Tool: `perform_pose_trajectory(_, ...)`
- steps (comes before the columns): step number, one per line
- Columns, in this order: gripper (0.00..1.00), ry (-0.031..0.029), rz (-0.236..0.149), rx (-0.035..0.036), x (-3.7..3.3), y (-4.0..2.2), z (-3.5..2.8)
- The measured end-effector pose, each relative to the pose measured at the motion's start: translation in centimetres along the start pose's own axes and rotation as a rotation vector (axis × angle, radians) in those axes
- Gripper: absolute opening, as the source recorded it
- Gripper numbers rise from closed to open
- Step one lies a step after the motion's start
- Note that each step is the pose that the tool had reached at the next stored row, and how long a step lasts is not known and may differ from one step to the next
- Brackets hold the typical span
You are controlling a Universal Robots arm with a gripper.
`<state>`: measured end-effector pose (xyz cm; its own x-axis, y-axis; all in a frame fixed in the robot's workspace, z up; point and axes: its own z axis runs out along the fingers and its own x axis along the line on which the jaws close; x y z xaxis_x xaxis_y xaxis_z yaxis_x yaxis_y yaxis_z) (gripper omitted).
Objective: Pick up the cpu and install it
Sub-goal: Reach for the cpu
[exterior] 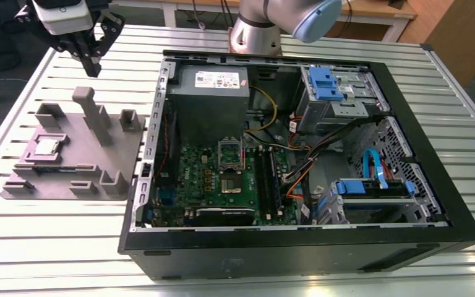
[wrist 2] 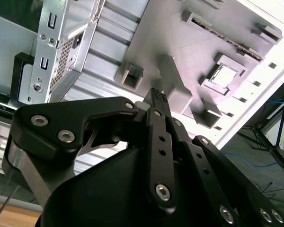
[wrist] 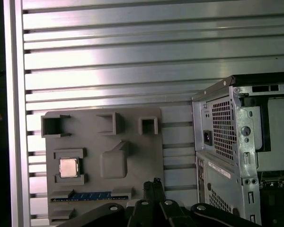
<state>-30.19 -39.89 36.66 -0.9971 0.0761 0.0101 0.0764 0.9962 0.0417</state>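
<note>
Gripper (exterior: 94, 67) hovers by the grey fixture plate (exterior: 97, 162)
Fingers (wrist 2: 157, 101) pressed together, holding nothing; cpu (exterior: 46, 146) lies in its plate pocket.

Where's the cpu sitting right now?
The cpu lies in a square recess of the grey fixture plate on the slatted table, at the exterior view's left of the open computer case.
</note>
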Motion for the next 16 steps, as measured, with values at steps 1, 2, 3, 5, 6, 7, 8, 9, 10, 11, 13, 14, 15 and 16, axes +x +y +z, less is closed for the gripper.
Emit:
perform_pose_trajectory(1, 0.11, 0.0000, 0.000, 0.0001, 0.01, 0.00, 0.00)
perform_pose_trajectory(2, 0.11, 0.0000, 0.000, 0.0000, 0.03, 0.00, 0.00)
perform_pose_trajectory(3, 0.11, 0.0000, 0.000, 0.0000, 0.04, 0.00, 0.00)
perform_pose_trajectory(5, 0.11, 0.0000, 0.000, 0.0000, 0.07, -0.01, 0.00)
perform_pose_trajectory(6, 0.11, -0.0001, 0.000, 0.0000, 0.10, -0.02, 0.00)
perform_pose_trajectory(7, 0.11, 0.0000, 0.000, 0.0001, 0.13, -0.04, 0.00)
perform_pose_trajectory(8, 0.11, 0.0001, 0.000, 0.0001, 0.16, -0.05, -0.01)
perform_pose_trajectory(9, 0.11, 0.0000, 0.000, 0.0000, 0.20, -0.07, 0.00)
perform_pose_trajectory(10, 0.11, 0.0000, 0.000, 0.0001, 0.26, -0.08, 0.00)
perform_pose_trajectory(11, 0.11, 0.0001, 0.000, 0.0001, 0.34, -0.10, 0.00)
perform_pose_trajectory(13, 0.11, 0.0000, 0.000, 0.0000, 0.49, -0.12, 0.00)
perform_pose_trajectory(14, 0.11, 0.0000, 0.000, 0.0001, 0.53, -0.13, 0.00)
perform_pose_trajectory(15, 0.11, 0.0000, 0.000, 0.0000, 0.57, -0.13, 0.00)
perform_pose_trajectory(16, 0.11, 0.0000, 0.000, 0.0000, 0.60, -0.13, 0.01)
